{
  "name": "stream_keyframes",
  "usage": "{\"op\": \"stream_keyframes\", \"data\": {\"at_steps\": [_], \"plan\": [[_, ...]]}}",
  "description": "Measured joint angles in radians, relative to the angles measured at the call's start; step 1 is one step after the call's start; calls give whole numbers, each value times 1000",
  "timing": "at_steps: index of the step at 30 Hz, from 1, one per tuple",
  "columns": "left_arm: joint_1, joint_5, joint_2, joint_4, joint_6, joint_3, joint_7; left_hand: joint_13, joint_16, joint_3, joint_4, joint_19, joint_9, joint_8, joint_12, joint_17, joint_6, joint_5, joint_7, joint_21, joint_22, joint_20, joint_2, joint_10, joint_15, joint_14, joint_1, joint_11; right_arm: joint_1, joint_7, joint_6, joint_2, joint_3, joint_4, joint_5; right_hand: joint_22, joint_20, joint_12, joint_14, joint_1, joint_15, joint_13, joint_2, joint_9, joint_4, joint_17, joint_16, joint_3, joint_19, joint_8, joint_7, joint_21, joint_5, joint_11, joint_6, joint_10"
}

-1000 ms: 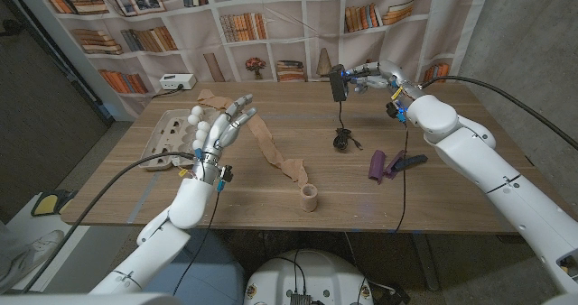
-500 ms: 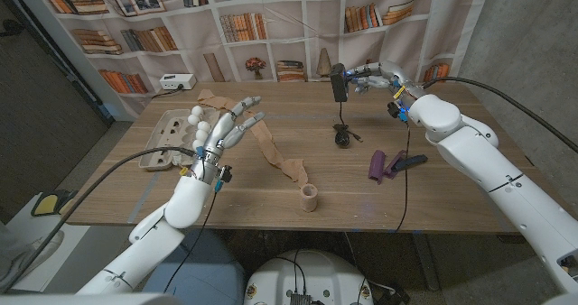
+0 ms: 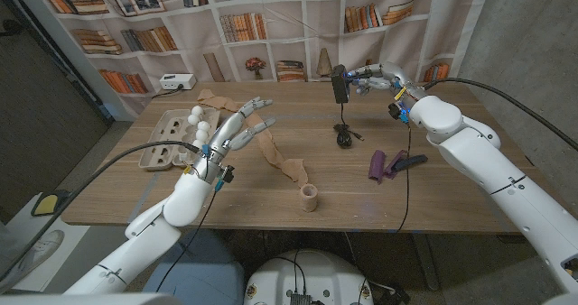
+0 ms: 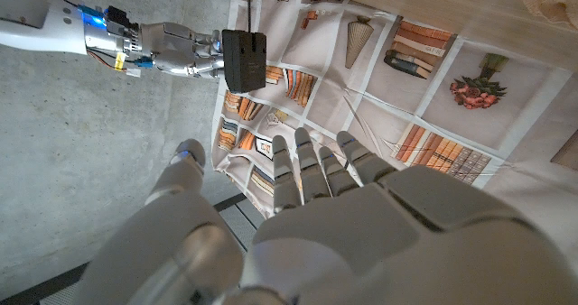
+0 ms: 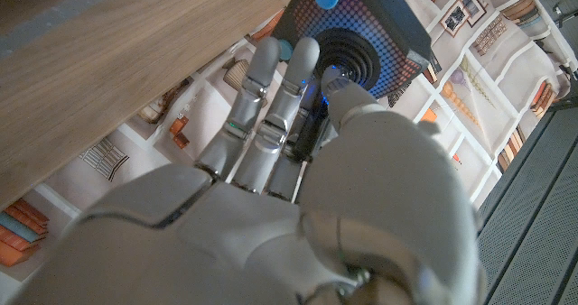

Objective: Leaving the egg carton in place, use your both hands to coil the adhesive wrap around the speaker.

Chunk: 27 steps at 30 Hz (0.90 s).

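Behind the wooden table hangs a bookshelf backdrop. Our right hand grips the black speaker aloft; our left hand, fingers spread, hovers between the egg carton and the tan adhesive wrap.

On the worktop, the egg carton lies left, the adhesive wrap centre, its roll nearer; the speaker hangs above the far right.
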Motion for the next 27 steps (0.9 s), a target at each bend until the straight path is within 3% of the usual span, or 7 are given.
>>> {"op": "stream_keyframes", "data": {"at_steps": [6, 13, 19, 24, 27], "plan": [[4, 74, 8, -12, 16, -1, 10, 0, 0, 0, 0, -6, 0, 0, 0, 0, 4, 0, -4, -4, 1, 6, -5, -2, -1, -1, 5, -2, -2, -1, 0, 0, 0, 0, 0, 0, -4, 0, 0, 0, 0, 0, 0, 0, 0, 0, 0, 0, -4, 0, 0, 7, 0, 0, 0, 0], [8, 138, 16, -26, 23, -5, 17, 0, 0, -4, 4, -12, 0, 0, 0, 0, 17, 0, -17, -4, 3, 2, -5, 18, -1, -1, 13, -29, -2, -2, 0, 0, 0, 1, 0, 0, -7, 0, 2, -1, 2, 0, 1, 0, 0, 5, 0, 0, -7, 0, 0, 7, -2, 2, 0, 2], [8, 180, 16, -26, 26, -5, 20, 0, 0, -8, 8, -18, 0, 0, 0, 0, 25, 0, -25, -4, 3, 7, -9, 18, -1, -1, 17, -28, -1, -2, 0, 0, -1, 4, 0, -4, -7, 0, 4, -1, 3, 0, 1, 0, 0, 5, -4, 0, -7, 0, 0, 13, 0, 2, 0, 2], [5, 220, 22, -32, 22, -5, 33, 0, 4, -21, 12, -25, 2, -6, -8, 0, 53, 0, -24, -4, 3, 14, -9, 17, -3, 13, 17, -8, 0, -3, -2, -1, -1, 7, -1, -5, -7, 0, 4, -1, 3, 0, 1, 0, 0, 5, -4, 0, -7, 0, 0, 19, 0, 2, 0, 2], [2, 245, 20, -28, 15, -3, 46, 2, 5, -21, 12, -21, 2, -6, -8, 0, 57, 0, -29, -4, 3, 18, -13, 26, -1, 18, 20, -14, 1, -3, -3, -1, -1, 8, -1, -5, -7, 0, 3, -1, 3, 0, 1, 0, 0, 5, -8, 0, -7, 0, 0, 19, 0, 2, 0, 2]]}}
